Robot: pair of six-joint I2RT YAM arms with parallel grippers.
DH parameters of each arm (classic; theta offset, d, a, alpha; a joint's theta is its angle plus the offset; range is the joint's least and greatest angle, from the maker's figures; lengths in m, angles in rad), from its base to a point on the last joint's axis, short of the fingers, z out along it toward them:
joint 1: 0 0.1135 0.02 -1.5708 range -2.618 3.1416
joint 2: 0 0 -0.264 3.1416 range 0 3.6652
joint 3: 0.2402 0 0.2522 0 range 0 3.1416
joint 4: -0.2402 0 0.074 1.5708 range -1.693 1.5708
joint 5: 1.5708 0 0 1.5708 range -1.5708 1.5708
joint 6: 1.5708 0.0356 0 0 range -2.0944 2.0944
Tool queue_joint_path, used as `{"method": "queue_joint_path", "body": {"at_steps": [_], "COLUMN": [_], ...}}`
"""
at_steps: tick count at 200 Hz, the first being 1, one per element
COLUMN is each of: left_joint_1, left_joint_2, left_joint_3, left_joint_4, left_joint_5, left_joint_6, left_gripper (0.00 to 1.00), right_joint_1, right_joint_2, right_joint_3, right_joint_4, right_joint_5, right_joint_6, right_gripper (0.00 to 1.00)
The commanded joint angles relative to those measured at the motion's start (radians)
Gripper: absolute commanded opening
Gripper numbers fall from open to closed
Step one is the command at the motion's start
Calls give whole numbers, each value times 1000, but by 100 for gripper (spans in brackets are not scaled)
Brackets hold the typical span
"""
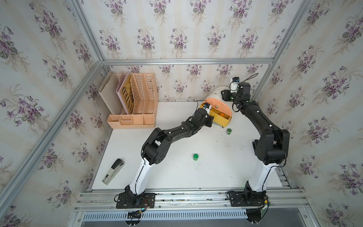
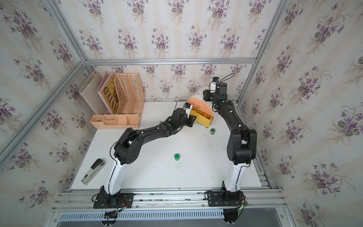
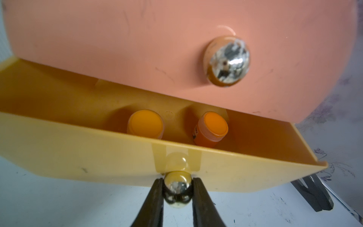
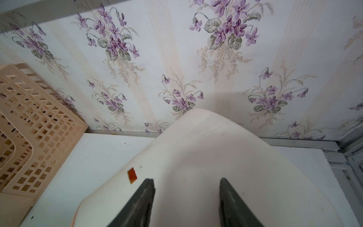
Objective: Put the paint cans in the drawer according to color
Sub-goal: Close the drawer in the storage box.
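Observation:
The drawer (image 1: 215,93) is a white drum-shaped cabinet at the back right of the table. Its peach front (image 3: 137,49) is shut, and below it the yellow drawer (image 3: 78,157) is pulled out. Two orange paint cans (image 3: 146,124) (image 3: 215,125) stand inside the yellow drawer. My left gripper (image 3: 178,186) is shut on that drawer's metal knob. Two green paint cans stand on the table, one near the cabinet (image 1: 228,131) and one mid-table (image 1: 195,156). My right gripper (image 4: 186,182) is open, its fingers spread over the cabinet's white top (image 4: 206,149).
A peach slotted file rack (image 1: 135,102) stands at the back left. A grey-black stapler (image 1: 113,171) lies at the front left. The papered back wall is just behind the cabinet, and the right arm (image 1: 261,121) reaches along the table's right side.

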Motion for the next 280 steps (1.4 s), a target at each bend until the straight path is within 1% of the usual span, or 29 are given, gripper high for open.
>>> {"method": "queue_joint_path", "body": {"at_steps": [1, 34, 66, 91, 102, 109, 130, 152, 164, 181, 204, 246, 280], "left_joint_1": [2, 2, 1, -4, -9, -13, -19, -21, -20, -22, -22, -21, -19], "left_joint_2": [22, 57, 93, 120, 133, 140, 158, 167, 168, 156, 130, 107, 102], "left_joint_3": [17, 57, 106, 139, 154, 158, 171, 178, 184, 175, 141, 62, 8], "left_joint_4": [10, 7, 7, 13, 16, 20, 30, 31, 31, 35, 49, 84, 121], "left_joint_5": [-24, -25, -30, -34, -48, -61, -80, -90, -91, -94, -99, -102, -94], "left_joint_6": [-9, -13, 11, 15, 20, 24, 43, 48, 48, 51, 43, 4, -51], "left_gripper": [18, 18, 18, 19, 22, 25, 29, 31, 36, 46, 54, 55, 55], "right_joint_1": [0, -1, 0, 1, -1, -1, -1, -2, -1, 0, -1, -1, 0], "right_joint_2": [11, 17, 22, 30, 31, 31, 36, 38, 37, 36, 35, 34, 34], "right_joint_3": [-6, -6, -8, -6, -7, -8, -7, -6, -5, -5, -5, -5, -5], "right_joint_4": [-97, -97, -95, -97, -97, -97, -96, -96, -95, -95, -98, -97, -98], "right_joint_5": [-22, -31, -42, -52, -56, -57, -54, -54, -55, -56, -53, -54, -53], "right_joint_6": [22, 24, 26, 30, 32, 32, 30, 28, 28, 27, 24, 24, 24], "right_gripper": [56, 56, 56, 55, 55, 55, 55, 55, 55, 55, 55, 55, 55]}}
